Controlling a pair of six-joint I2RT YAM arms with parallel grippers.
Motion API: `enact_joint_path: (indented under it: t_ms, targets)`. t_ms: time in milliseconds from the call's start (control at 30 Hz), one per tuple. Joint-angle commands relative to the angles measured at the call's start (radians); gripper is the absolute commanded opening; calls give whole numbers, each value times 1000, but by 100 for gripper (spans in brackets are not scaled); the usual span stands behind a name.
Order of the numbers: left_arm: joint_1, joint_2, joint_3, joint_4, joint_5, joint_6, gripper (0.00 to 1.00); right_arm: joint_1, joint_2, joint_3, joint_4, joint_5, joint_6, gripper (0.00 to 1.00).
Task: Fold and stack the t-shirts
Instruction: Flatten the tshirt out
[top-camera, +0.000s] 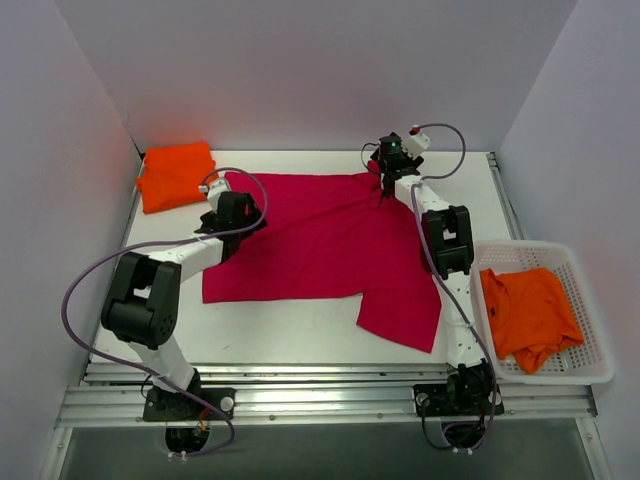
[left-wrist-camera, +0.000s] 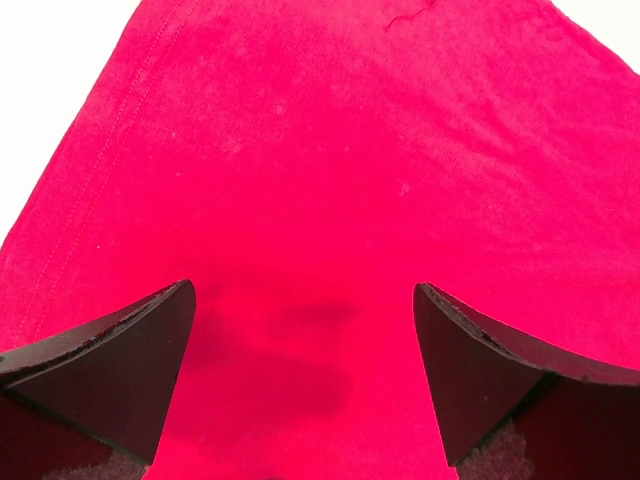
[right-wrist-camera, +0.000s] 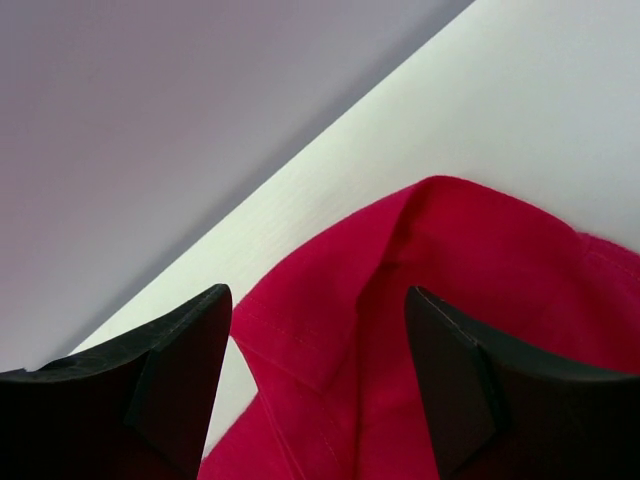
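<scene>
Your crimson t-shirt (top-camera: 320, 240) lies spread flat mid bench (top-camera: 300, 335), lightly wrinkled, a flap trailing toward 5 o'clock. Left gripper (left-wrist-camera: 303, 290) released above its 10 o'clock edge; right gripper (right-wrist-camera: 318, 292) released at its 1 o'clock edge.

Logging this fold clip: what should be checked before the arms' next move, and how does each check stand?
1. Left gripper open over the crimson shirt: ok.
2. Right gripper jaws apart at the shirt's far edge: ok.
3. Shirt lying flat: not ok, its far edge is humped.
4. Folded orange shirt at the far left corner: ok.
5. Cloth free of the right fingers: cannot tell.
</scene>
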Motion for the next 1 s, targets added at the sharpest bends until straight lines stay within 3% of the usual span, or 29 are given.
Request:
enact_joint_path:
  t_ms: [0,967]
  targets:
    - [3,20,30,47,3,17,100,-8,32,55,14,-4,-8,66]
    - [5,112,84,61,12,28,100,-16,185,202,53,-63,50,66]
